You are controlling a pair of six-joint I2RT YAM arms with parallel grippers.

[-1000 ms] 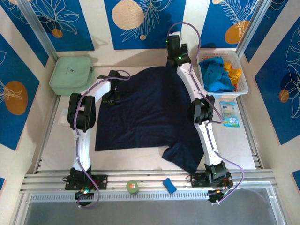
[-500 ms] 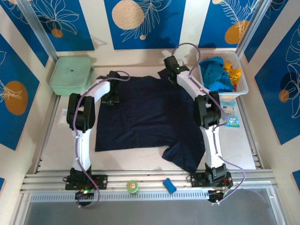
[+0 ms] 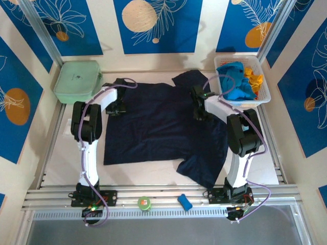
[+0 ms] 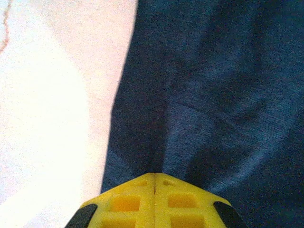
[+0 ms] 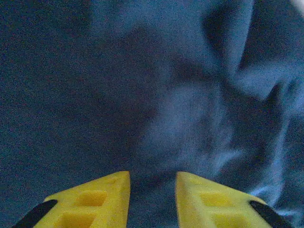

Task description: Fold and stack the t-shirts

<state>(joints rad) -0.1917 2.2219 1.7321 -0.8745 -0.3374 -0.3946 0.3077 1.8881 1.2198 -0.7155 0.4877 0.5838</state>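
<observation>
Lies spread across the table, near right sleeve out toward the near edge: navy t-shirt. Holds left pincer pressed together at that shirt's left edge; cannot tell if pinching cloth. Holds right pincer slightly spread, low over rumpled navy cloth on the shirt's right side. Shows turquoise t-shirt and orange t-shirt bundled in white basket, far right.

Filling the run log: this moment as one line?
navy shirt: spread out | left gripper: shut at its left edge | right gripper: jaws apart over it | basket: two shirts
</observation>
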